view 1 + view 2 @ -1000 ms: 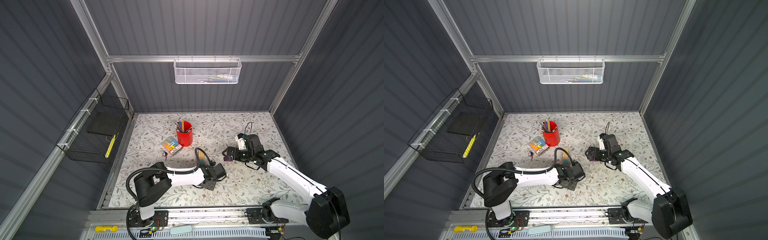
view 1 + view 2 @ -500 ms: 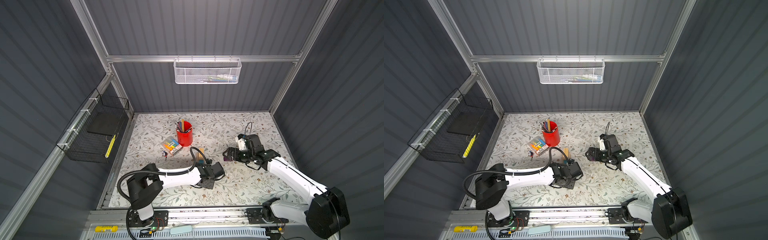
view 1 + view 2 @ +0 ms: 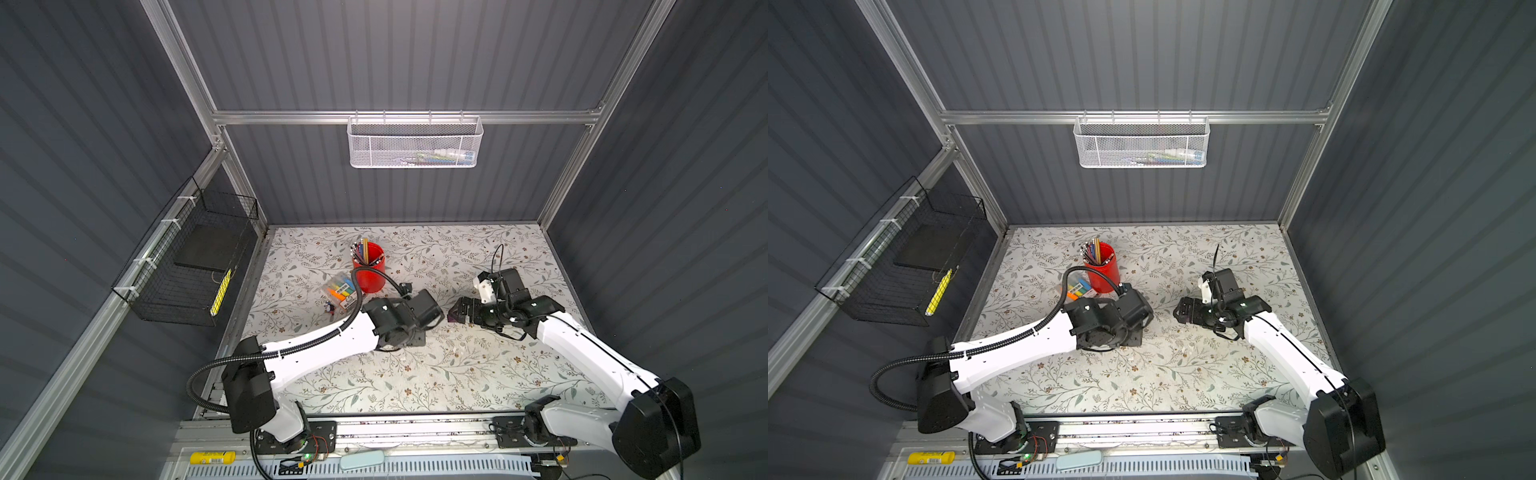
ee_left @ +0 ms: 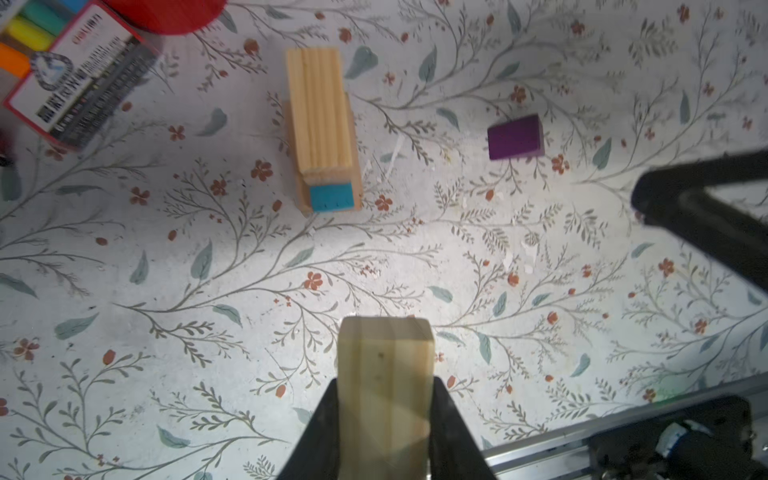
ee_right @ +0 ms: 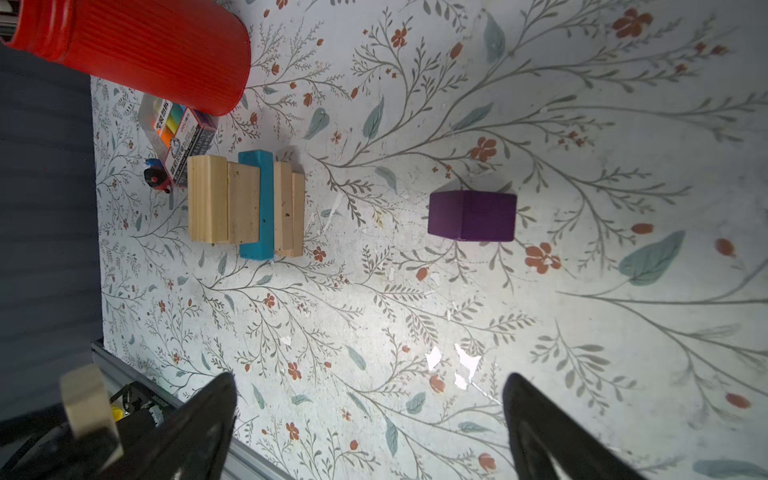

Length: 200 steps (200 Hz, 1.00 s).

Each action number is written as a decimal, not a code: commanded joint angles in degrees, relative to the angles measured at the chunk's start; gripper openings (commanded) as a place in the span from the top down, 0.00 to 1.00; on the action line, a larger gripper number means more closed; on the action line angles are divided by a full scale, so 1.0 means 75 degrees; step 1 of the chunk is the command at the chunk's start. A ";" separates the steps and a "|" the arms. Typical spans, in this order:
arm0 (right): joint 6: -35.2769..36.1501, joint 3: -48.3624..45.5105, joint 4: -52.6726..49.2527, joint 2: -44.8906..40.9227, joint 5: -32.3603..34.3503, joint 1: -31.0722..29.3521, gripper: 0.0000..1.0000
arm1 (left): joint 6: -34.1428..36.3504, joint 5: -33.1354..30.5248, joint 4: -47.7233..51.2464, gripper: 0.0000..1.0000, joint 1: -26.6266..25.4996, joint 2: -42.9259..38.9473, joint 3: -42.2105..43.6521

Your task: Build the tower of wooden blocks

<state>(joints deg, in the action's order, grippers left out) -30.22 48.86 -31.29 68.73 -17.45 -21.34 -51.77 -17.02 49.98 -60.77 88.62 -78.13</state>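
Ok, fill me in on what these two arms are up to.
They are stacking wood blocks. The left gripper has its fingers shut on a tan block, held off the table short of the tower. The tower is a stack of tan bricks with the blue block sandwiched in it, near the red cup. The right gripper is open and empty, facing the purple block, which lies alone on the table.

Red cup (image 3: pixel 369 272) stands upright toward the back of the floral tabletop (image 3: pixel 415 374), stuffed with pencils. Just beside it the pack of coloured markers (image 3: pixel 340 291) lies flat, a tiny blue-and-red object (image 5: pixel 154 176) at its corner. On the back rail hangs a white mesh basket (image 3: pixel 415 145). On the left wall, a black wire basket (image 3: pixel 174 303) holds a yellow item (image 3: pixel 220 291).
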 commanded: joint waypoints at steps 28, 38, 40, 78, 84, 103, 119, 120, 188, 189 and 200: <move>-0.0558 0.0367 -0.0211 0.0212 -0.0077 0.0140 0.01 | 0.0153 -0.0502 0.0647 0.90 0.1106 0.0868 -0.1489; -0.0565 0.0416 -0.0257 0.0256 -0.0135 0.0222 0.01 | 0.0231 -0.0517 0.0704 0.90 0.1217 0.1192 -0.1745; -0.0568 0.0421 -0.0258 0.0263 -0.0149 0.0236 0.01 | 0.0242 -0.0528 0.0721 0.90 0.1234 0.1259 -0.1787; -0.0627 0.0427 -0.0316 0.0353 -0.0507 0.0506 0.01 | 0.0389 -0.0662 0.1434 0.89 0.1359 0.2514 -0.3042; -0.0629 0.0424 -0.0317 0.0348 -0.0529 0.0536 0.01 | 0.0386 -0.0721 0.1515 0.89 0.1353 0.2644 -0.3149; -0.0594 0.0394 -0.0322 0.0353 -0.0591 0.0635 0.01 | 0.0428 -0.0761 0.1697 0.88 0.1376 0.2944 -0.3339; -0.0578 0.0348 -0.0318 0.0329 -0.0605 0.0705 0.01 | 0.0508 -0.0765 0.1737 0.87 0.1386 0.3119 -0.3335; -0.0583 0.0344 -0.0317 0.0329 -0.0610 0.0709 0.01 | 0.0512 -0.0760 0.1744 0.87 0.1387 0.3128 -0.3332; -0.0600 0.0270 -0.0245 0.0328 -0.0732 0.0830 0.01 | 0.0662 -0.0535 0.1636 0.85 0.1462 0.3569 -0.3407; -0.0600 0.0270 -0.0246 0.0334 -0.0732 0.0830 0.01 | 0.0659 -0.0533 0.1629 0.85 0.1466 0.3570 -0.3409; -0.0591 0.0273 -0.0264 0.0328 -0.0742 0.0841 0.01 | 0.0656 -0.0541 0.1625 0.85 0.1470 0.3603 -0.3408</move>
<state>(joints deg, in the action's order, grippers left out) -34.48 50.72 -32.49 71.00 -22.33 -15.40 -47.59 -21.41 61.67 -50.28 114.30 -103.15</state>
